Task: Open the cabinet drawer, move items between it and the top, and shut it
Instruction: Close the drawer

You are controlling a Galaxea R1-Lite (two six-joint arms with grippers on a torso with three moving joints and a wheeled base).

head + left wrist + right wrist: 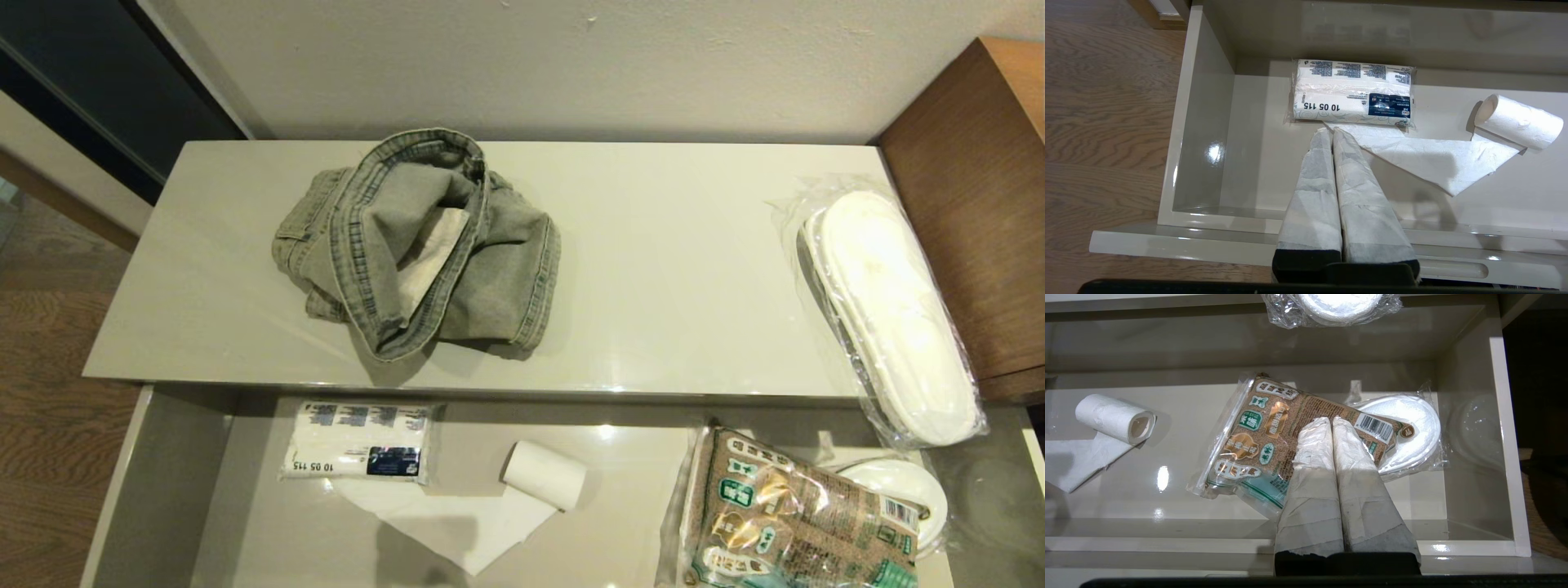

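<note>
Drawer (pixel 1208 134) open under both closed, empty grippers. Slippers (pixel 894 314) on top (pixel 669 269), ahead of right gripper (pixel 1332 421), long axis running away; garment (pixel 420 245) beyond left gripper (pixel 1332 131).

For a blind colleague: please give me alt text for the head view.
An open drawer holds a tissue pack, toilet roll and brown food bag; on the cabinet top lie a crumpled denim garment and wrapped white slippers.
</note>
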